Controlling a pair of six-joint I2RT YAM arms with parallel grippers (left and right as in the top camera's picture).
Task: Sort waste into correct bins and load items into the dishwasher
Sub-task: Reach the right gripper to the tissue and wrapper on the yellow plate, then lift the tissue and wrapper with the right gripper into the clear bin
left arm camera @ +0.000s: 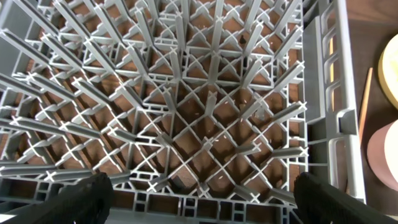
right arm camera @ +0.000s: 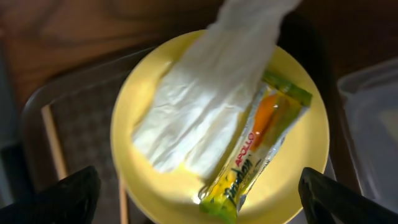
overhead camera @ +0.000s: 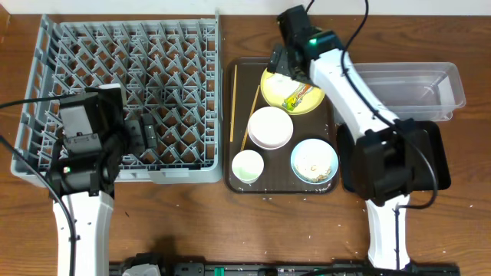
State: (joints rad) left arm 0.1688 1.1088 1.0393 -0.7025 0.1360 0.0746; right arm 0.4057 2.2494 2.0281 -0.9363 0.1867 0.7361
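Your right tool (right arm camera: 205, 199) is nearest the lens, its two dark fingertips (right arm camera: 62, 193) spread wide apart in the lower corners of the wrist view and clamped on nothing. Directly beneath it lies the round yellow plate (right arm camera: 143, 93), carrying one crumpled white paper napkin (right arm camera: 199, 93) and, touching its right side, one small green-and-yellow snack wrapper (right arm camera: 261, 155).

From overhead, that plate sits in the upper right of the flat dark brown tray (overhead camera: 238, 180). With it are one white bowl (overhead camera: 270, 127), one small white cup (overhead camera: 248, 166), one light blue bowl (overhead camera: 314, 160) and two thin wooden chopsticks (overhead camera: 232, 103) along the tray's left side.

One clear plastic tub (overhead camera: 414, 88) stands just right of the plate. One glossy black tray (overhead camera: 433, 153) lies below it, partly under your right arm.

Your left tool (left arm camera: 205, 202) hangs over the lower part of the large grey dish rack (overhead camera: 123, 46), fingers apart, holding nothing. The rack's right wall runs just beside the brown tray. Open worktop (overhead camera: 230, 230) shows along the lower frame.
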